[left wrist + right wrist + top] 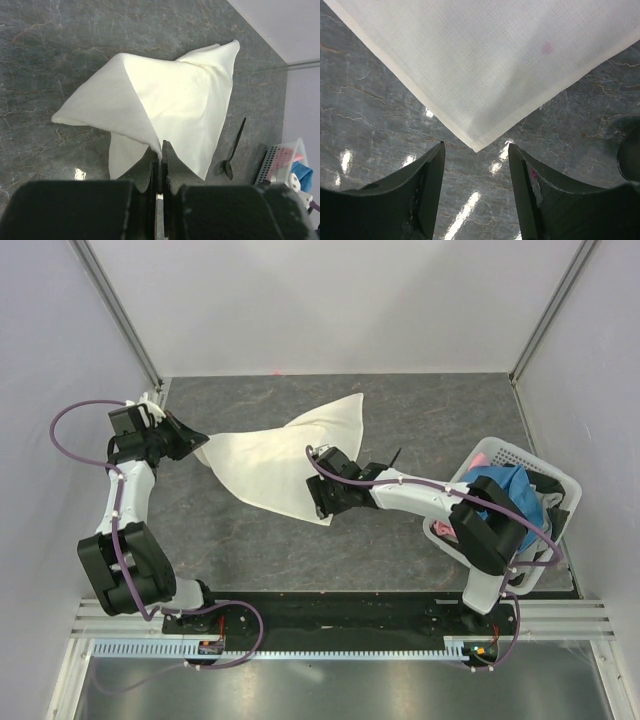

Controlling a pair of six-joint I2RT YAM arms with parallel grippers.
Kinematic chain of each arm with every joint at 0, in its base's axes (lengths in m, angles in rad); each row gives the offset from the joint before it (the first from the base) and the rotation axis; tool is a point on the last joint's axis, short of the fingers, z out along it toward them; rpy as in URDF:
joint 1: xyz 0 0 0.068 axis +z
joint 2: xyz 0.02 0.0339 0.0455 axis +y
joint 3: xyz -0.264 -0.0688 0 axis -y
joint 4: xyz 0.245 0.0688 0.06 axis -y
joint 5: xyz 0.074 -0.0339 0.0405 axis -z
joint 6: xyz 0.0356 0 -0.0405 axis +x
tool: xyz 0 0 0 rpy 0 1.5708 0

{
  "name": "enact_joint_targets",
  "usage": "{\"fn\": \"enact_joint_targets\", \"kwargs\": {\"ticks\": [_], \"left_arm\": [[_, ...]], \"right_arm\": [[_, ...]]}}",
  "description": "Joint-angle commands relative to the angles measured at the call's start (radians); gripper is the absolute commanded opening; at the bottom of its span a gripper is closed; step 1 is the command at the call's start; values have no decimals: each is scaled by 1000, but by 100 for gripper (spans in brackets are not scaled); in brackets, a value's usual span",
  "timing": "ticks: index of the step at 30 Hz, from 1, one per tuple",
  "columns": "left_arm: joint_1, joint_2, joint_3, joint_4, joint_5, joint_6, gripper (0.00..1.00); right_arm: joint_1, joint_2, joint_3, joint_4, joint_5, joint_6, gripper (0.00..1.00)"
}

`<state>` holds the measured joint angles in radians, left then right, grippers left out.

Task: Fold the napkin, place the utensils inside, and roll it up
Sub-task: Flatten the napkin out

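The cream-white napkin [280, 460] lies spread on the grey table, one corner reaching back right. My left gripper [197, 440] is shut on the napkin's left corner; in the left wrist view the cloth [165, 95] runs up into the closed gripper [161, 147]. My right gripper [322, 508] is open and empty, just off the napkin's near corner [476, 145], which lies on the table in front of the fingertips of the gripper [476, 150]. The black spoon-like utensil [234, 150] lies on the table right of the napkin; in the top view it [394, 458] is partly hidden by the right arm.
A white basket [555, 485] with a blue cloth [505, 490] and a pink cloth [480, 457] stands at the right edge. Grey walls close off the table at the back and sides.
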<state>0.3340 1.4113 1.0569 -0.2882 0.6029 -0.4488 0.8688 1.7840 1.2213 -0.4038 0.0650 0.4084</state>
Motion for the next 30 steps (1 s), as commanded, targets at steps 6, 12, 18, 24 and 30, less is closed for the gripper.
{"fn": "enact_joint_targets", "kwargs": {"ticks": [6,12,18,24,30], "left_arm": [[-32,-38,34,-17,-31,55,2],[-35,-38,37,-20,-26,55,2],[-38,-38,38,-20,-20,55,2],[-38,-38,40,-25,-18,55,2],[-52,-43,41,-31,-47,61,2]], "right_arm": [[25,81,18,5,-5,50,61],[36,104,17,-15,24,58,60],[42,143,32,-32,53,58,58],[45,169,27,-56,68,64,46],[45,175,29,-37,39,26,16]]}}
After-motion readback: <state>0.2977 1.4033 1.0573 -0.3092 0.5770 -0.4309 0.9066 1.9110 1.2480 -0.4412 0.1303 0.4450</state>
